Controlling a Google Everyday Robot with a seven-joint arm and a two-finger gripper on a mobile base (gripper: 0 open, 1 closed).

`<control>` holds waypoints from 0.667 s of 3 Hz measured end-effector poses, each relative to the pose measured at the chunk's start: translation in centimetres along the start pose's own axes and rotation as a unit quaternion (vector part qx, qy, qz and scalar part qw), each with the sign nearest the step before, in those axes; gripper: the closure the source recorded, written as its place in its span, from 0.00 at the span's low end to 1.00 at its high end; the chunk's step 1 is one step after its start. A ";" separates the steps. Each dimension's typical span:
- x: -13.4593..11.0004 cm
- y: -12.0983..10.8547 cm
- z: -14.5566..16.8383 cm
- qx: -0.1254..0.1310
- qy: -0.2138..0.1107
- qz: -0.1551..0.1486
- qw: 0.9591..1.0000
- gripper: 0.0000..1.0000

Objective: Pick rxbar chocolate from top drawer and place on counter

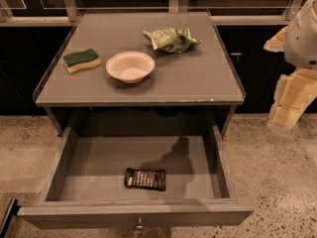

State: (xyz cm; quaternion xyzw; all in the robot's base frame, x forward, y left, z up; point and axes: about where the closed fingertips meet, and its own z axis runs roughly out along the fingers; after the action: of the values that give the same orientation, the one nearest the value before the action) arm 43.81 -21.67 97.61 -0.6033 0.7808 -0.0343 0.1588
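top drawer [99,162] standing pulled open under the counter [198,78], rxbar chocolate [144,179] lying flat inside it, forward of the counter's front edge, gripper [290,105] hanging off the counter's right side, apart or together I cannot tell, sponge [81,60], bowl [130,66], green bag [171,38] sitting on the counter

Counter [198,86] carries sponge [81,60], bowl [130,66], green snack bag [172,38]; gripper [289,108] right, beside counter.

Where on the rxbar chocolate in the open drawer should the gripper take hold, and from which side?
Probably grip the rxbar chocolate across its narrow width at mid-length, straight down from above: it lies flat on the top drawer floor, long side left to right, near the front panel, whose wall hinders a sideways approach. The gripper is off right of the counter.
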 end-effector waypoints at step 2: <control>-0.4 0.1 0.2 0.014 -0.013 0.002 1.000 0.00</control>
State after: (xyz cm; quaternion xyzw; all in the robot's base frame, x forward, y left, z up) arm 43.88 -21.26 97.48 -0.5999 0.7793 -0.0371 0.1777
